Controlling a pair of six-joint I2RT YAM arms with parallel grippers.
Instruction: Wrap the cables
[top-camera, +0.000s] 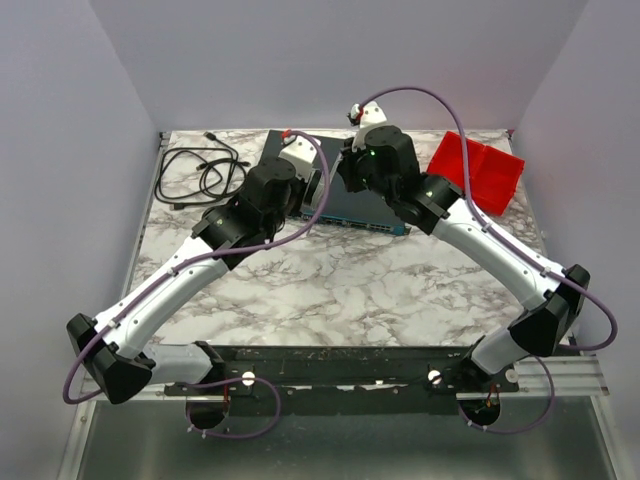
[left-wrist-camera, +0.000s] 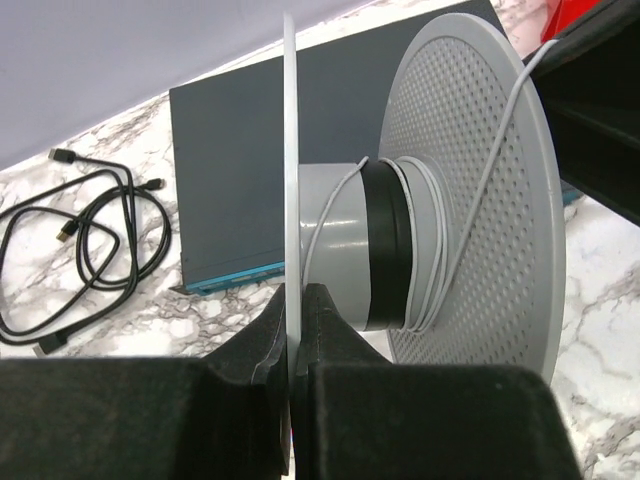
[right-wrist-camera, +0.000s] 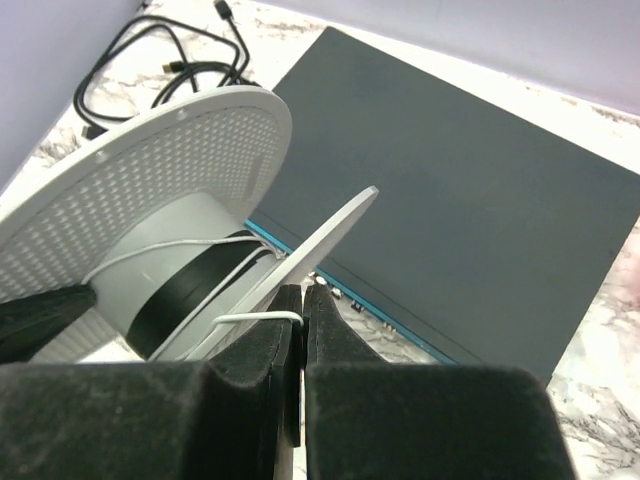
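A grey spool (left-wrist-camera: 470, 150) with two perforated flanges and a black band on its hub is held up between the arms. The thin white cable (left-wrist-camera: 440, 250) lies in a few turns round the hub. My left gripper (left-wrist-camera: 294, 295) is shut on the edge of the spool's thin flange. My right gripper (right-wrist-camera: 303, 293) is shut on the white cable (right-wrist-camera: 255, 318), right beside the other flange (right-wrist-camera: 170, 170); the cable runs from the fingers to the hub. In the top view both grippers (top-camera: 300, 185) (top-camera: 345, 170) meet over the box and mostly hide the spool.
A flat dark grey box (top-camera: 370, 215) with a blue edge lies under the grippers. A thicker black cord with plugs (top-camera: 200, 170) is coiled at the back left. A red open bin lies at the back right. Grey walls enclose the marble table.
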